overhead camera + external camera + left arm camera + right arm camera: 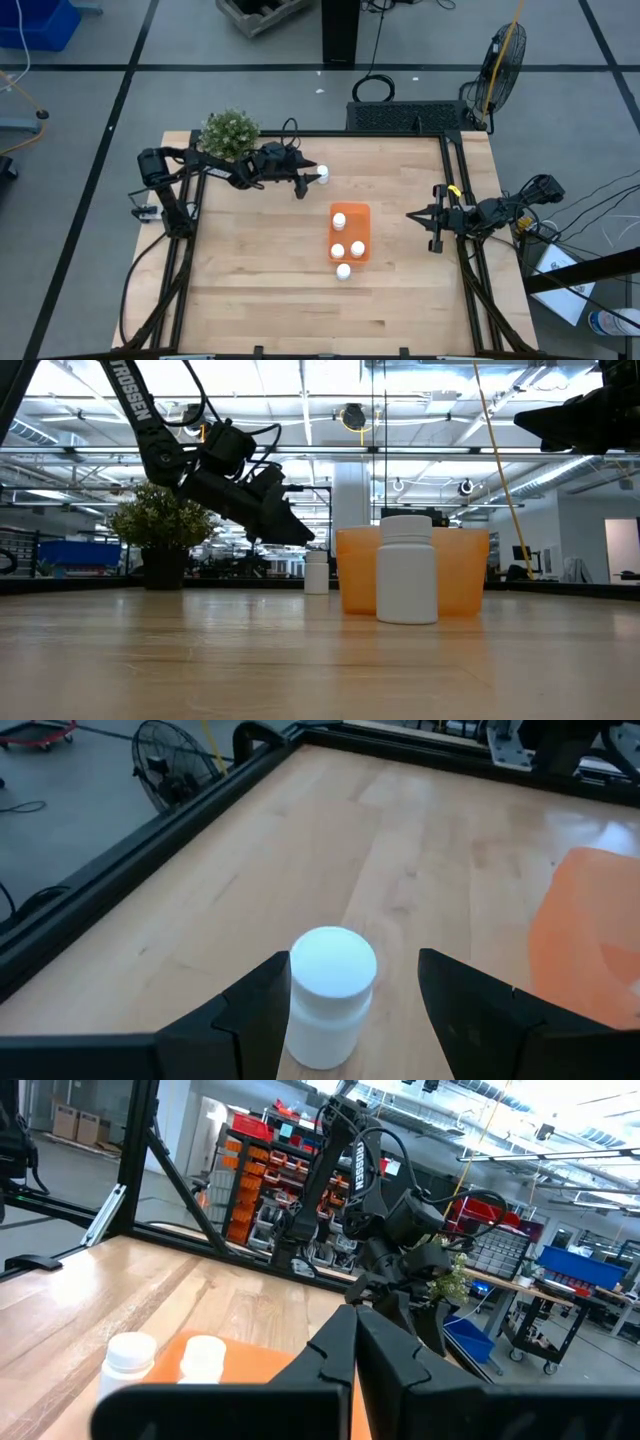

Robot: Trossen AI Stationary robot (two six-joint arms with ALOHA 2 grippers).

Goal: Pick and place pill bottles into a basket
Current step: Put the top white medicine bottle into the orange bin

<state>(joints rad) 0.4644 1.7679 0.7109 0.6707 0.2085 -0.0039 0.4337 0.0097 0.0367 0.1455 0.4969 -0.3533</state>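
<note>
five small white capped pill bottles [339, 219] stand upright. three sit inside the shallow orange basket [362, 211] at mid-table. one bottle [343, 271] stands on the wood touching the basket's near end; another bottle [323, 173] stands well apart, toward the far edge.

We read this as an industrial workshop; parts racks [265, 1175] at ten o'clock; ceiling trusses [300, 430]; standing fan [505, 55].

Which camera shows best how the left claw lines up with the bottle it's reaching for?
Left wrist view: the bottle stands between open fingers. High view shows the left claw beside it; low view shows it small, far back.
</note>
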